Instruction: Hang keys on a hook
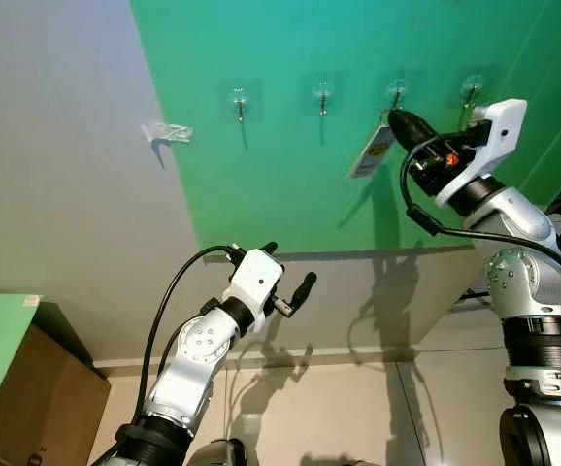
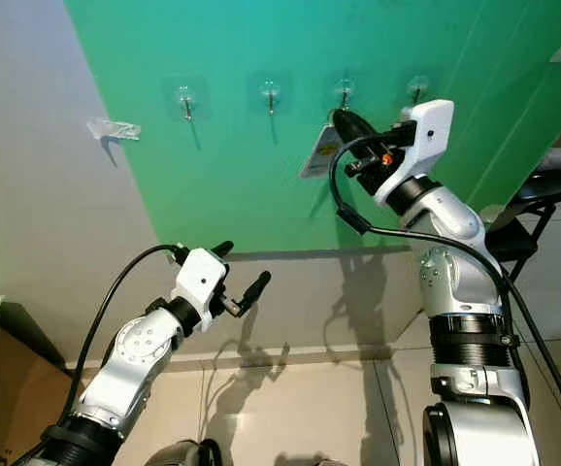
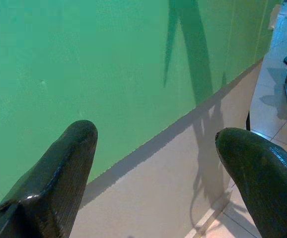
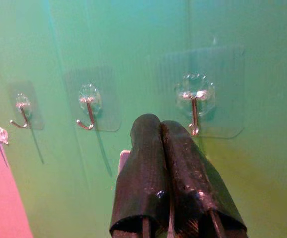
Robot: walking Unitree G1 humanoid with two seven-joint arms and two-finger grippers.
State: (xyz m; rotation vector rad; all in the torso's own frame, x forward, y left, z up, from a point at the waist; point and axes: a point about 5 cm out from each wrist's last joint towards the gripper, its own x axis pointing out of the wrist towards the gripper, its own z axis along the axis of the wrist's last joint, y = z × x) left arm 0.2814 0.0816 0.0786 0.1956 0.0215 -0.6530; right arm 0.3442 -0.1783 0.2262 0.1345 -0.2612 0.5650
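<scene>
Several clear stick-on hooks sit in a row on the green wall (image 1: 261, 175). My right gripper (image 1: 398, 119) is raised to the third hook (image 1: 397, 93), its tips just below it. In the right wrist view the fingers (image 4: 156, 144) are pressed together, with that hook (image 4: 194, 106) just beyond them. A white key tag (image 1: 371, 153) hangs from the shut fingers; the keys themselves are hidden. My left gripper (image 1: 288, 269) is held low in front of the wall, open and empty, with both fingers (image 3: 59, 168) wide apart.
Free hooks lie to the left (image 1: 239, 98) (image 1: 323, 94) and to the right (image 1: 472, 89) of the third one. A piece of clear tape (image 1: 167, 132) is stuck at the green wall's left edge. A brown box (image 1: 52, 398) stands at lower left and a black chair (image 2: 543, 189) at right.
</scene>
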